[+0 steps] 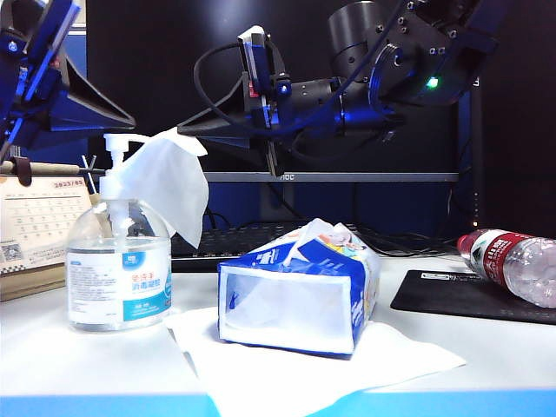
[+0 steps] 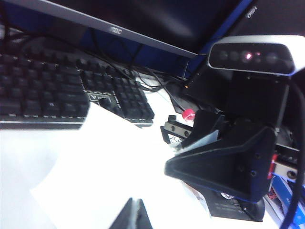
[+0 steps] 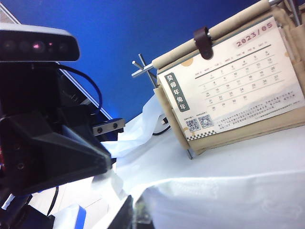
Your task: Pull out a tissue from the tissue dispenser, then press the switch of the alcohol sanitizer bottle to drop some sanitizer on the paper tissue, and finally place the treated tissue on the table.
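- The right end effector (image 1: 193,132) is pressed together on the upper edge of the tissue (image 1: 165,184), holding it in the air above and just beside the pump.
- The tissue hangs from that pinch, draped over the shoulder of the alcohol sanitizer bottle (image 1: 119,271) and beside the switch (image 1: 120,144).
- The left end effector (image 1: 129,122) is pressed together, holds nothing, and hovers just above the switch.
- The bottle stands upright on the bench (image 1: 52,356), left of the tissue dispenser (image 1: 300,295).
- The dispenser lies on a larger white paper sheet (image 1: 382,360), with a tuft of tissue rising from its top slot.
- A desk calendar (image 3: 233,90) stands behind the bottle; a keyboard (image 2: 57,93) lies below the monitor (image 1: 347,176).
- A water bottle (image 1: 512,261) lies on a black mat (image 1: 452,295) at the far right.
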Motion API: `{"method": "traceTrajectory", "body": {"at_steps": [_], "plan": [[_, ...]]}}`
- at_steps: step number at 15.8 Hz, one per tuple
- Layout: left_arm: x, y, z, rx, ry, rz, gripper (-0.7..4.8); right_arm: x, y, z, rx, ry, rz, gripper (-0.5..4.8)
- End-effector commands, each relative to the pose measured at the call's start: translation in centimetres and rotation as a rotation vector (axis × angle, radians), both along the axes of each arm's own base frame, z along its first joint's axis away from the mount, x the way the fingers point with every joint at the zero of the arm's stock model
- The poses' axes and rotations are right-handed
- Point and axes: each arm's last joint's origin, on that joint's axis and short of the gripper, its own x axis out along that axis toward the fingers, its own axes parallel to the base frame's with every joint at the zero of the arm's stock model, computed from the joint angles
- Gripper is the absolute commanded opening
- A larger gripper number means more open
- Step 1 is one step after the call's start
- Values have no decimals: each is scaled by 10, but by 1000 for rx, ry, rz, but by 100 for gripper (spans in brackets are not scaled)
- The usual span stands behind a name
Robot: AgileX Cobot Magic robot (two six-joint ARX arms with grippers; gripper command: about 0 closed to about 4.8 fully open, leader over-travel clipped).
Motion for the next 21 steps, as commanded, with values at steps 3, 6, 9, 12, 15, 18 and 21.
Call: {"method": "traceTrajectory", "body": {"at_steps": [3,6,9,12,15,18,21], "plan": [[0,0,2,3,-23,-1,-5,0,0,4,10,-13,5,-5],[0,-1,3,-12,-16,-18,-5,0,0,4,10,-13,5,-5],[0,-1,3,-19,-14,-26,-5,0,0,4,10,-13,5,-5],[-1,-1,1,-10,10,-40,-5,0,0,4,10,-13,6,-5],[-1,-1,-1,-2,25,-33,-5,0,0,4,10,-13,6,-5],[0,-1,-7,9,66,-33,-5,0,0,4,10,-12,6,-5],[5,-3,-18,23,117,-41,-5,0,0,4,10,-6,5,-5]]}}
